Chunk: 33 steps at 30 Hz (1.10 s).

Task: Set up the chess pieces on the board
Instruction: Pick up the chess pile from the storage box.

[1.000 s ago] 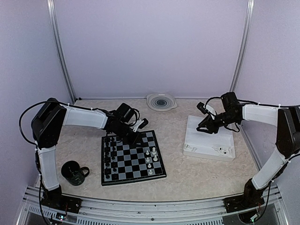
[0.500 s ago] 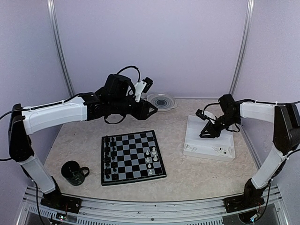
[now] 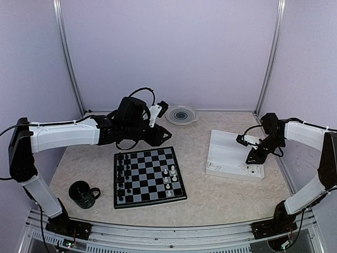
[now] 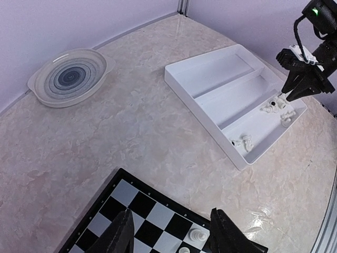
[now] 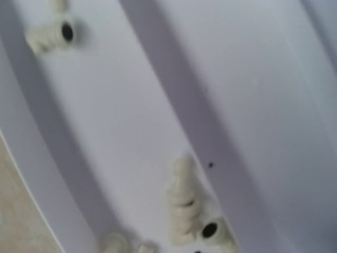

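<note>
Left end effector [image 4: 171,219]: released, empty, hovering over the far edge of the black-and-grey checkered chessboard [image 3: 149,176].
Right end effector [image 3: 251,159]: grip cannot be told; low over the nearest compartment of the white plastic tray [image 4: 210,74].
Tiny plastic chess pieces: black [image 3: 124,176] and white [image 3: 170,179] ones stand on the chessboard; white ones [image 5: 184,200] lie in the tray.

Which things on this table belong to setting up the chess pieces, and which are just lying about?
Job: board; chess pieces standing on it; white pieces in the tray.
Lying about: striped dish; black mug.

Lilac walls [image 3: 168,52] on 3 sides, alu corner posts [image 3: 67,63], beige marbled tabletop [image 3: 221,195], even light.
</note>
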{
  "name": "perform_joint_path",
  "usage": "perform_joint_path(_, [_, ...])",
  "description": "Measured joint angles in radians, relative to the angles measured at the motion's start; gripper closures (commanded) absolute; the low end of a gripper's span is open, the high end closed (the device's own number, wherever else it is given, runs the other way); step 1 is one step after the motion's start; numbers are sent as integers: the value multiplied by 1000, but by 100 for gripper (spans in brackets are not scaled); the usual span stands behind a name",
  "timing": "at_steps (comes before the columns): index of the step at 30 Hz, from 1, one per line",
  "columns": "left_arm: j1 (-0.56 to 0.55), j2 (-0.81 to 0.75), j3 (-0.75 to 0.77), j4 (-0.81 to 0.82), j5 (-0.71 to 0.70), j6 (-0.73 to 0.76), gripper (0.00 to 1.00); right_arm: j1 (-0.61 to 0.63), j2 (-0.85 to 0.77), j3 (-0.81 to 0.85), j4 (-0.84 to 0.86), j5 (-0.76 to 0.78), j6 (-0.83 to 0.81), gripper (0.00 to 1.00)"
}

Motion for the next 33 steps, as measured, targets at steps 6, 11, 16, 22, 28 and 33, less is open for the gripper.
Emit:
perform_joint_path(6, [0,0,0,0,1,0,50,-1,-6,-34,2,28,-4,81])
perform_joint_path(11, [0,0,0,0,1,0,50,-1,33,-35,22,32,-4,81])
perform_joint_path(16, [-1,0,0,0,2,0,50,-1,67,-35,50,45,-6,81])
perform_joint_path(22, [-1,0,0,0,5,0,50,-1,109,-53,84,48,-8,81])
perform_joint_path(28, [-1,0,0,0,8,0,49,-1,145,-85,104,48,-9,77])
perform_joint_path(33, [-1,0,0,0,9,0,49,-1,155,-92,127,42,-9,80])
